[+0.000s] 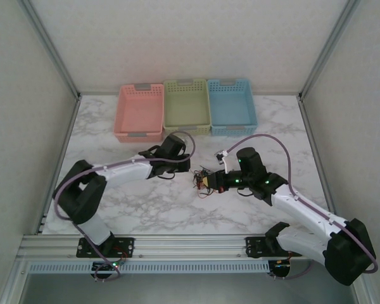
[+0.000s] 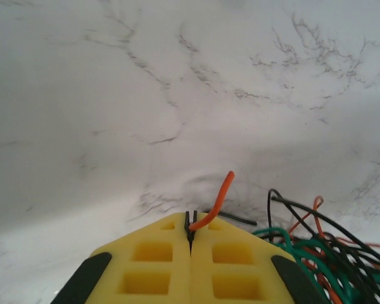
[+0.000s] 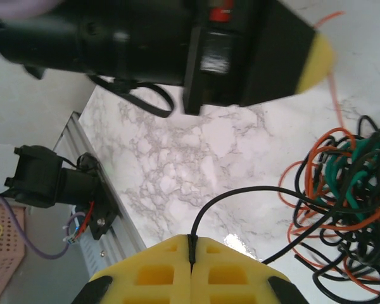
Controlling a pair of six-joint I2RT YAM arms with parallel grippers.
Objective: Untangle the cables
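Left hand pinches orange wire, right hand black wire; open table.

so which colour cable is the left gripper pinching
The red-orange cable: its end sticks up out of the shut left gripper, while the teal-green cable and black cable lie bunched beside it.

We see a robotics lab: marbled table walled by white panels and aluminium framing, left arm and right arm bolted at its near edge.
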